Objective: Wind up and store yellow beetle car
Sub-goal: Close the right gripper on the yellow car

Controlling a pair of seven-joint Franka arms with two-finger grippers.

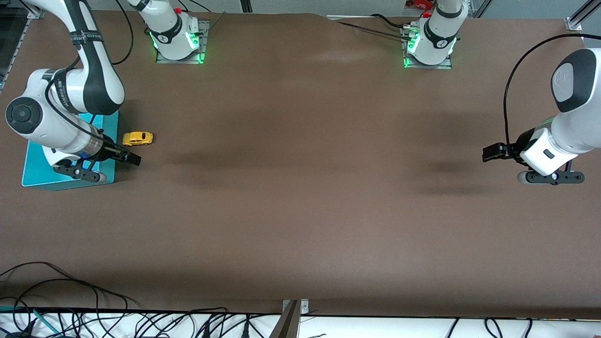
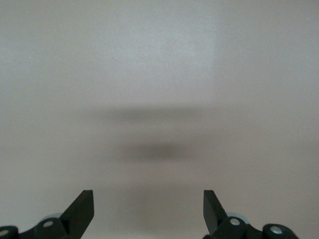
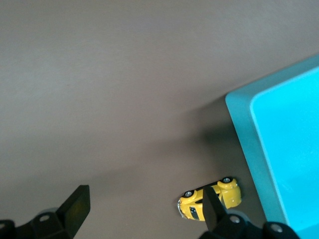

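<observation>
yellow beetle car [image 1: 137,138] on table just beside open right claw [image 1: 127,156].

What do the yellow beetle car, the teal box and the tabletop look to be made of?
Yellow beetle car: glossy painted shell, die-cast metal or hard plastic; the look leaves it open. Small highlights show on its roof.
Teal box: smooth, moulded-looking plastic, slight sheen, rounded corner, evenly coloured.
Tabletop: matte brown sheet, dull and uniform, with soft shadows and no sharp reflections; the exact material is unclear.
</observation>
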